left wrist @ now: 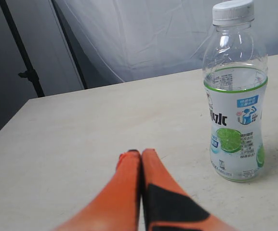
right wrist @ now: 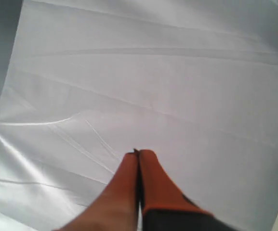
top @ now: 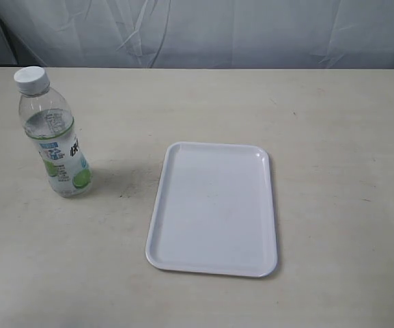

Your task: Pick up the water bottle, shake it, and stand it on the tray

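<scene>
**A:** Exterior view: where is the bottle?

**B:** The bottle (top: 52, 137) stands upright on the table (top: 333, 123), white cap (top: 31, 78) uppermost, on the left arm's side. The tray (top: 214, 147) lies well apart from it, with nothing on it. Neither pincer shows here.

**A:** Left wrist view?

**B:** The left pincer (left wrist: 139, 153) has its 2 orange fingers pressed together and grips nothing. The bottle stands ahead of the tips and off to 1 side, apart from them. Its long axis is vertical, crossing the pincer's line of reach.

**A:** Any writing?

**B:** The label (left wrist: 235, 130) carries large black Chinese characters, 1 resembling the sign for water, plus lime pictures and a green band. The small print is too fine to read.

**A:** Right wrist view?

**B:** The right pincer (right wrist: 138, 153) is likewise closed and empty. It faces only white cloth (right wrist: 177, 72); neither bottle nor tray shows. By judgement the left arm is nearer, and its pincer must open before taking the bottle.
</scene>
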